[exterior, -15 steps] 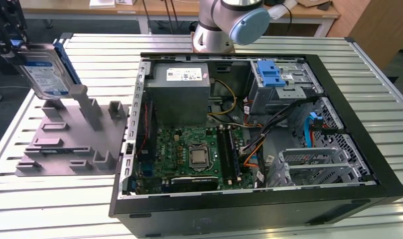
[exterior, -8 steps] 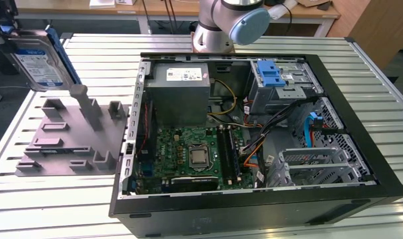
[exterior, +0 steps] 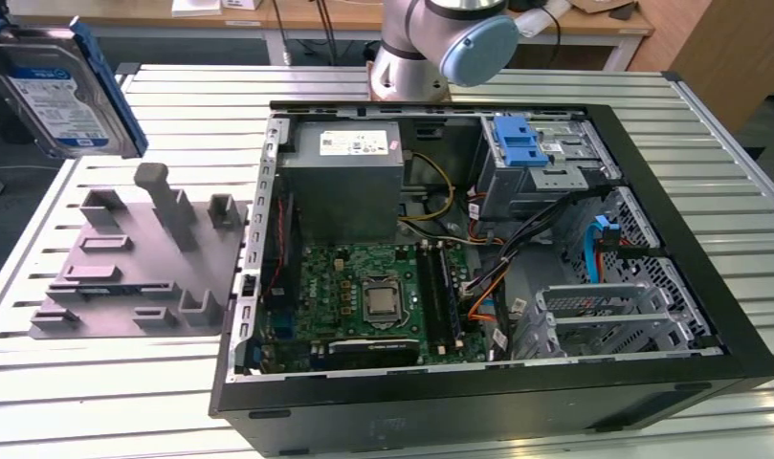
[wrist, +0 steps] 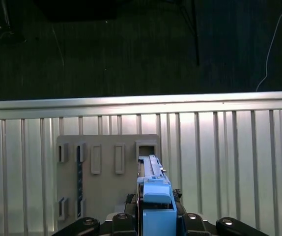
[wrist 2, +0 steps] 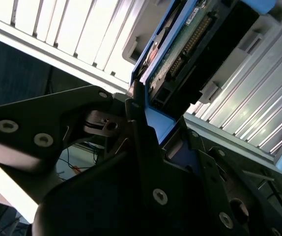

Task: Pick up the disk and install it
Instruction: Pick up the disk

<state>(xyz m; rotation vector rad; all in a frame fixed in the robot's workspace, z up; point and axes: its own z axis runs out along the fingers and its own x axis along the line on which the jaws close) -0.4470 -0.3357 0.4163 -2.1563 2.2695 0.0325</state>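
Blue-framed and label showing, the disk (exterior: 57,91) hangs upright in the air in the exterior view, above the far end of the grey fixture (exterior: 138,258) and clear of it. The open case (exterior: 489,406) sits just beside the fixture, on the exterior view's right, and both rest on the slatted worktop (exterior: 93,402). Its drive cages (exterior: 616,311) lie on the side away from the fixture.

In the second wrist view the black hand (wrist 2: 163,125) is clamped on the disk's blue frame from both sides.

In the first wrist view the disk shows edge-on over the fixture.

I judge the pick-up done and the carry in hand, with the install not yet made. Installing calls for crossing from the fixture to the case and squaring the disk with a free cage.
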